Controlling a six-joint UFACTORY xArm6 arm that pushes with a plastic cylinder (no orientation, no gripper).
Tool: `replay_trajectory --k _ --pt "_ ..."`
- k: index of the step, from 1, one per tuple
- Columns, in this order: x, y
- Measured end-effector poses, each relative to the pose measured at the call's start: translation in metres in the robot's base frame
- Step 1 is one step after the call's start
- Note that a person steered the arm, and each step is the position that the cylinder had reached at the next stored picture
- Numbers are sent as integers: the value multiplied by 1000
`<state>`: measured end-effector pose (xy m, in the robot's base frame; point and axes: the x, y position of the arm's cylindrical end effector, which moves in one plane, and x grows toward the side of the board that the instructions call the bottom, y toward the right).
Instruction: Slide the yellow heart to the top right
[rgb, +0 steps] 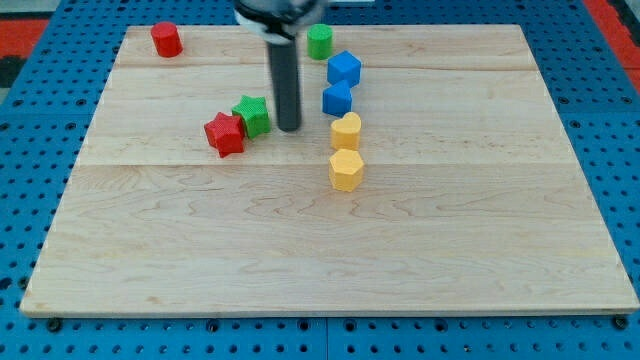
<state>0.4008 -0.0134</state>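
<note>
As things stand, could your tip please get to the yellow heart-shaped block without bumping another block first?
Probably yes. My tip stands just left of the yellow heart-shaped block with bare wooden board between them. The green star block sits on my tip's other side, out of the way.

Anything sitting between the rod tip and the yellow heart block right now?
No. In the camera view, only bare wooden board lies between my tip and the yellow heart block to its right. The green star block sits on the tip's other side.

Straight dark rod (288, 70) — cylindrical, black mount above
</note>
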Motion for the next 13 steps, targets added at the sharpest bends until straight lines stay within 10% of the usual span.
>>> replay_trajectory --k 1,5,13 --pt "30 30" --pt "-96 182" --pt "-170 121"
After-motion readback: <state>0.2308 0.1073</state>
